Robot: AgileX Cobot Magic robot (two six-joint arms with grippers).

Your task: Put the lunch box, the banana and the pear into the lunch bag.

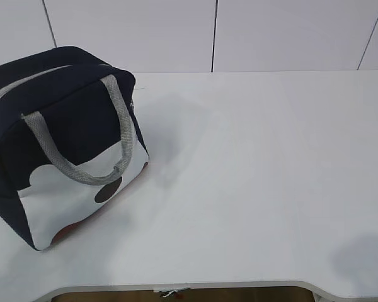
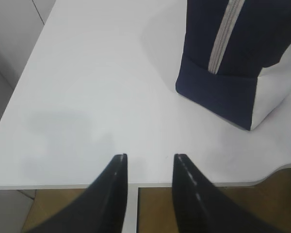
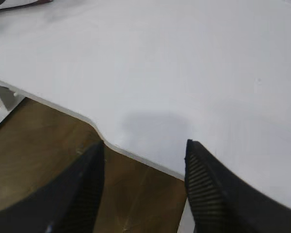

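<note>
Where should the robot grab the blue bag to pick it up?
Probably by the grey handle of the lunch bag, coming from above on the side facing the camera. The strap hangs as a loose loop against the bag's side, thin enough for jaws to close around, while the body is wide and boxy.

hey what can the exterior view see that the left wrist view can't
Only the exterior view shows the lunch bag's grey handles and the dark spot on its white side panel. Only the left wrist view shows the left hand, open and empty over the table's near edge, and the bag's closed zipper. Both share the bag standing on the white table.
</note>
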